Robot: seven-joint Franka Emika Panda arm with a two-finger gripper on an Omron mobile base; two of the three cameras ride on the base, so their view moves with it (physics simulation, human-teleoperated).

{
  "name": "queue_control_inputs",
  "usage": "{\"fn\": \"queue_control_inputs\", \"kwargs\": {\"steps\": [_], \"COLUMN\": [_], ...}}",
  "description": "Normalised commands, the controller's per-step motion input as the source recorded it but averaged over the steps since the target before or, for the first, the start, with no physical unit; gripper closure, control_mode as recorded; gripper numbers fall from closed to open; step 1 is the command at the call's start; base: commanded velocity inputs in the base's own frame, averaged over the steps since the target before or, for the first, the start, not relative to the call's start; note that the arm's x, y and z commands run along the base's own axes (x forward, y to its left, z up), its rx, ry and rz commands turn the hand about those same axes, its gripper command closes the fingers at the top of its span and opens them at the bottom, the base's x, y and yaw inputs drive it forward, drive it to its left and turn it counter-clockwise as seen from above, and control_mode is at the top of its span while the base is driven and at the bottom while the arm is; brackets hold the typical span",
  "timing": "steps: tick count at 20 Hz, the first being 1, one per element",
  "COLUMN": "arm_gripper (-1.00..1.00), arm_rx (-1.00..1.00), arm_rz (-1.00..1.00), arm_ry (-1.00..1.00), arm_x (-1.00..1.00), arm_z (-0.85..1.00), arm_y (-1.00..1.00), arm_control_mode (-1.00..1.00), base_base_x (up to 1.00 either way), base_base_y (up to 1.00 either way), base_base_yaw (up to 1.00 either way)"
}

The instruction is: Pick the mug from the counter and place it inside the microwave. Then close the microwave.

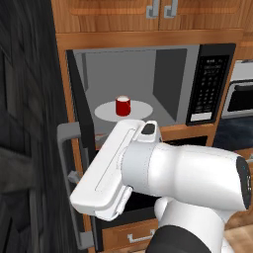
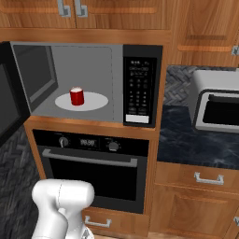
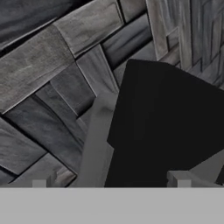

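Showing a task judged well past its midpoint: the mug [image 1: 123,105], small and red with a white inside, standing upright near the centre of the white turntable [image 1: 106,112] inside the microwave [image 1: 168,84], well clear of the grey walls and of the front edge of the cavity. Seen from the right base view as well, the mug [image 2: 76,96] sitting slightly left of the turntable's middle, nothing touching it. Off the counter [image 2: 186,135] already, so the picking and placing look finished. Left to do: shutting the microwave. The door [image 1: 79,116] hanging wide open, swung out to the left of the cavity, its grey bar handle [image 1: 63,163] on the outer face, toward the dark wall on the left. The white arm [image 1: 188,173] reaching low and to the left, toward that open door. In the hand view, the dark glass of the door [image 3: 166,122] and the grey handle [image 3: 98,140] close ahead, a grey tiled wall behind them. The gripper [image 3: 109,183] spread wide, tips far apart, holding nothing and not clamped on the handle. Contact with the door impossible to confirm from these angles. Judged next: pushing the door round to the right until it meets the front edge of the microwave, beside the black keypad panel [image 2: 140,86].
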Motion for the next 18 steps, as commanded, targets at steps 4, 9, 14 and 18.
{"fn": "queue_control_inputs", "kwargs": {"steps": [4,9,14,18], "arm_gripper": [-1.0,-1.0,-1.0,-1.0], "arm_rx": [0.0,0.0,0.0,0.0], "arm_rz": [-0.05,-0.04,-0.05,-0.08], "arm_ry": [0.0,0.0,0.0,0.0], "arm_x": [0.06,0.15,0.21,0.33], "arm_z": [0.0,0.0,0.0,0.0], "arm_y": [0.04,0.01,0.0,0.0], "arm_control_mode": [-1.0,-1.0,-1.0,-1.0], "base_base_x": [0.0,0.0,0.0,0.0], "base_base_y": [0.0,0.0,0.0,0.0], "base_base_yaw": [0.0,0.0,0.0,0.0]}}
